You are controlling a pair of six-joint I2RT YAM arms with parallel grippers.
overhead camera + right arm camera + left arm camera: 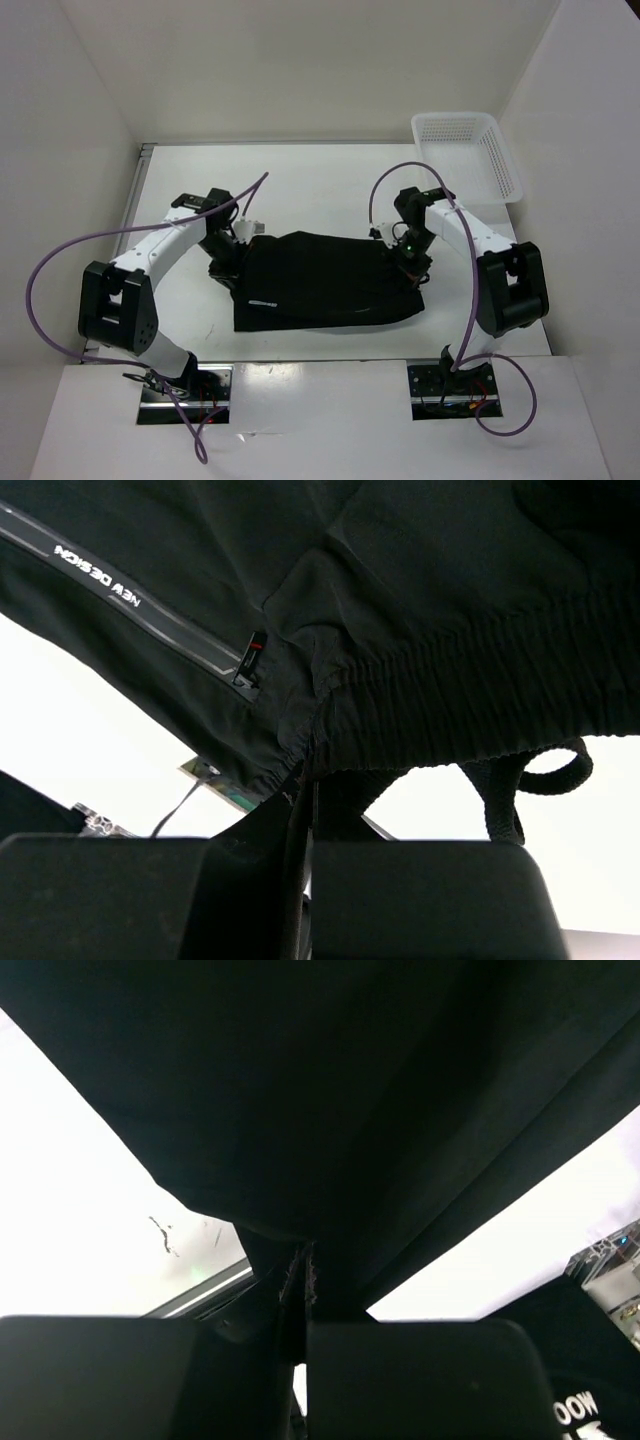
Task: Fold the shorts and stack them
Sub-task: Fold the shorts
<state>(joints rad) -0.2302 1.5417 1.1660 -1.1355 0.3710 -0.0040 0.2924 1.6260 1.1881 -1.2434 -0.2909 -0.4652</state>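
The black shorts (325, 280) are stretched between my two grippers over the middle of the white table. My left gripper (228, 252) is shut on the left edge of the shorts; the left wrist view shows the dark fabric (330, 1110) pinched between closed jaws (303, 1290). My right gripper (408, 258) is shut on the right edge, at the elastic waistband (470, 710), with closed jaws (308, 790). A zip pocket with white lettering (100, 578) and a drawstring loop (545, 775) show in the right wrist view. A small white mark (262, 304) sits near the front left hem.
A white mesh basket (468, 155) stands at the back right corner of the table (330, 170). White walls enclose the table on three sides. Purple cables loop from both arms.
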